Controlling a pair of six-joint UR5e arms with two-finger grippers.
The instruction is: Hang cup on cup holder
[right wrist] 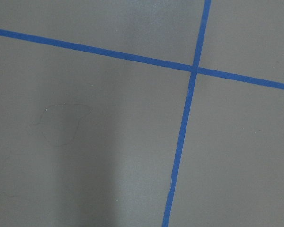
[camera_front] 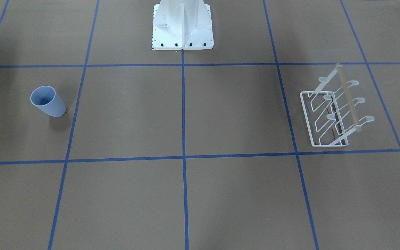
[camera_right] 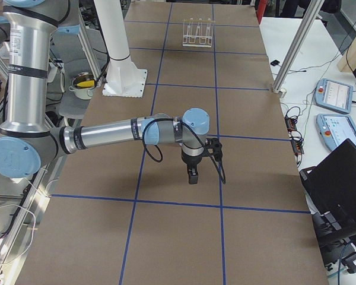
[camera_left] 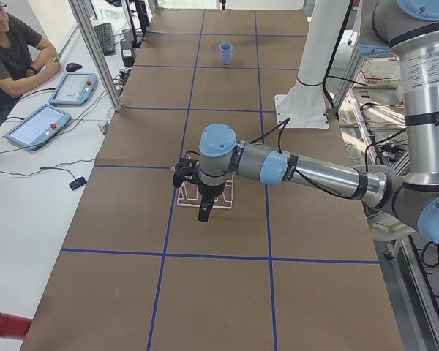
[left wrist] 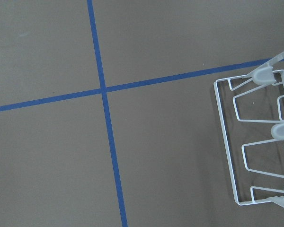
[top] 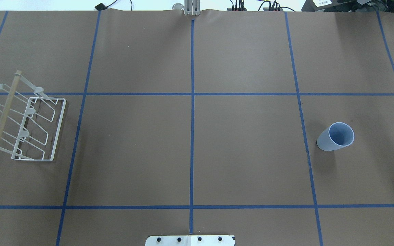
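— Blue cup: where?
— Upright on the robot's right side, axis vertical, well apart from the cup holder.
— Nearer arm?
— Likely the right gripper; the left gripper hangs over the cup holder. Whether their jaws are open or closed, I cannot tell.

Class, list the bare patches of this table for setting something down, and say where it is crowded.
Bare: the whole middle between the cup holder and the cup, and the strip along the operators' edge. Crowded only at those two.
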